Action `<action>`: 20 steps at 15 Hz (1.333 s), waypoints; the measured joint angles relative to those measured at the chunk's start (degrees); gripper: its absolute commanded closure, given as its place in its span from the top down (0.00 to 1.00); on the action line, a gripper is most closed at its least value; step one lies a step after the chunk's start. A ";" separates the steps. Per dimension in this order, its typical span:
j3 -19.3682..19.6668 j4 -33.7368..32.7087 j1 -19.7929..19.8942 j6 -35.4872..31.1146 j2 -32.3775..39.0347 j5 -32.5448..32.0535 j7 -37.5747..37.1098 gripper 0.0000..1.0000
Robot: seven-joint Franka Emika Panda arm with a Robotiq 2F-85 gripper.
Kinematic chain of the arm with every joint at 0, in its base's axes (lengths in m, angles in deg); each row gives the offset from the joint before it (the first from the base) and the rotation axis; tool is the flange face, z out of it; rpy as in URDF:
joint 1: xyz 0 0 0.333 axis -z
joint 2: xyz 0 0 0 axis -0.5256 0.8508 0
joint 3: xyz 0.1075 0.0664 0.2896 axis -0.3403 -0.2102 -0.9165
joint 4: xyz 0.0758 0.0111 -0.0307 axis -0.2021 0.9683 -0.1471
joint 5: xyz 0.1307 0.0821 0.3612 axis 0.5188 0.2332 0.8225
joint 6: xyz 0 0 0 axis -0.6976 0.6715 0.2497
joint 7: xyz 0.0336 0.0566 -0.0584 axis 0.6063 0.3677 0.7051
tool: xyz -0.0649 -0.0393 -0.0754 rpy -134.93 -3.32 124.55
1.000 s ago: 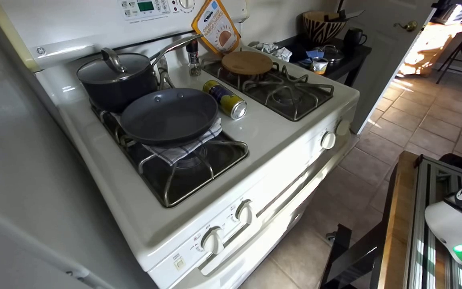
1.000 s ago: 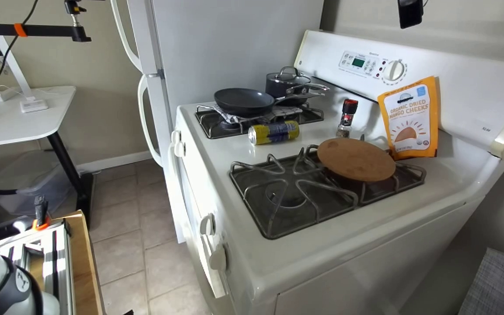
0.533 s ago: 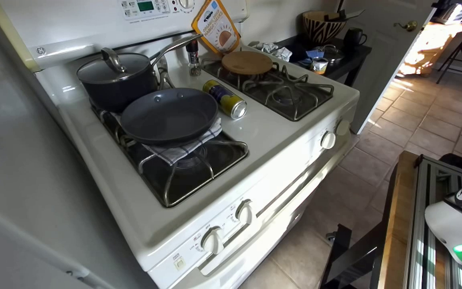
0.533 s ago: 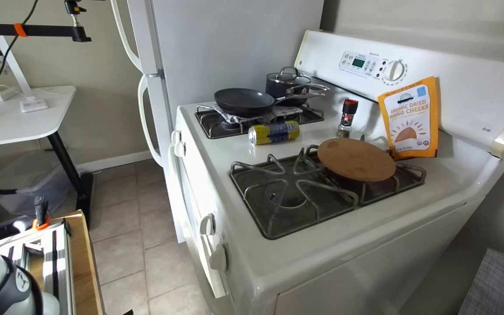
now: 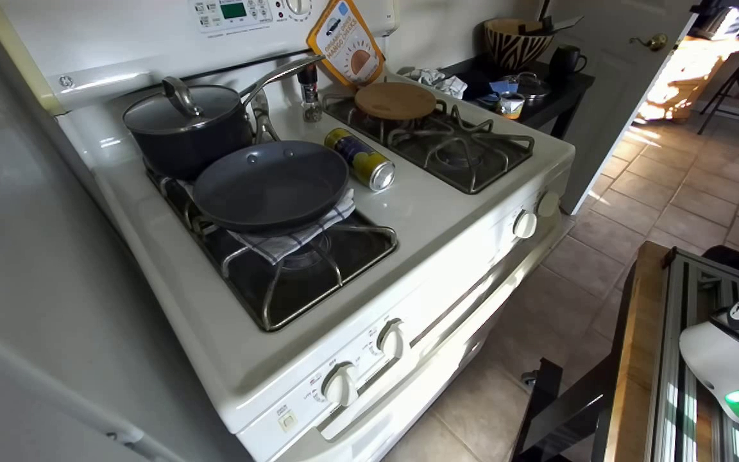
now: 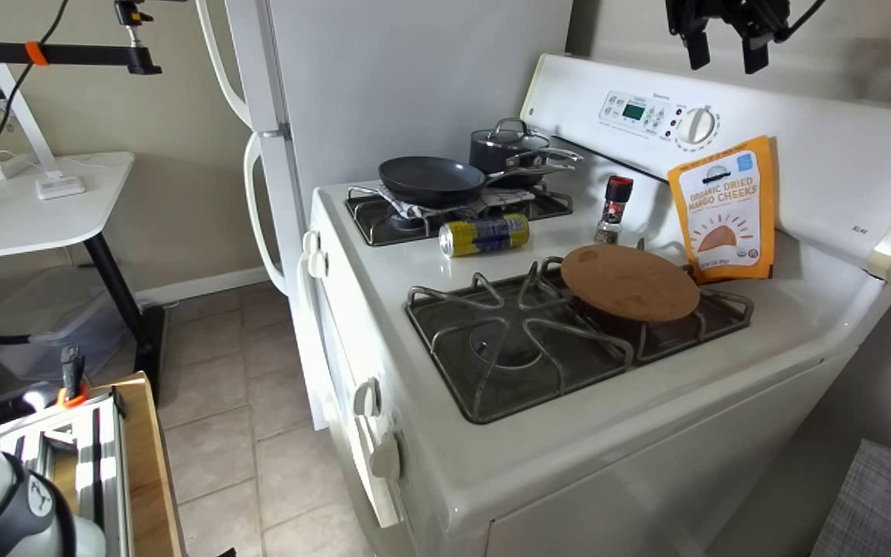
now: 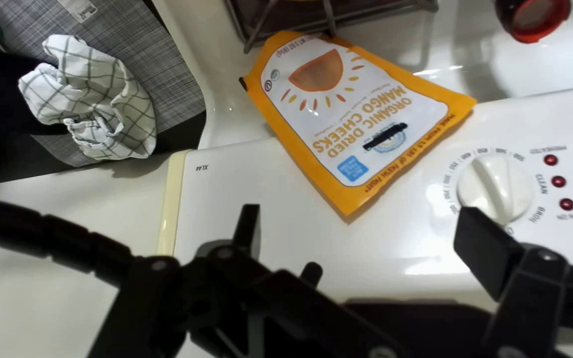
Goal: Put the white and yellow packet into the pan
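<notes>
The claw (image 6: 727, 66) with fingers (image 7: 485, 253) spread wide, above the back panel (image 6: 824, 166)

The white and yellow packet (image 6: 724, 205) leans in a tilted position against the back panel of the stove (image 6: 646, 456), with the printed side turned away from it. In an exterior view the claw hangs higher than this panel, and well apart from the packet. In the wrist view also, its two fingers stand very wide from each other; the space between them is free, so it has hold of nothing.

The pan (image 5: 273, 183) is much farther out from the panel than the packet, toward the other end of the stove. It sits upon a checked cloth (image 5: 308, 234), which lies over a burner grate (image 5: 272, 289). The lidded pot (image 5: 196, 147) is beside the pan, on the side nearer to the panel.

A round wooden disc (image 6: 631, 282) lies in front of the panel, just beside the lower edge of the packet. A grinder (image 6: 612, 210) with red and black cap stands upright, near to the panel. A yellow and dark blue can (image 6: 484, 234) lies on its side upon the white surface (image 5: 421, 212), farther from the panel than the grinder.

Past one end of the panel, the wrist view shows a crumpled checked towel (image 7: 95, 104) on a grey woven mat (image 7: 132, 35).
</notes>
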 measured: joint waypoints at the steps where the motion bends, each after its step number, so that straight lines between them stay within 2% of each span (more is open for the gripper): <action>1: 1.01 -2.29 -0.35 0.55 2.19 0.00 0.32 1.00; 8: 1.36 -3.18 -0.35 0.16 3.24 -0.27 -1.08 1.00; 16: 4.02 -3.20 -2.35 -10.66 7.64 -1.41 -26.32 1.00; 20: 8.16 -3.21 -5.84 -12.03 9.82 -5.20 -36.84 1.00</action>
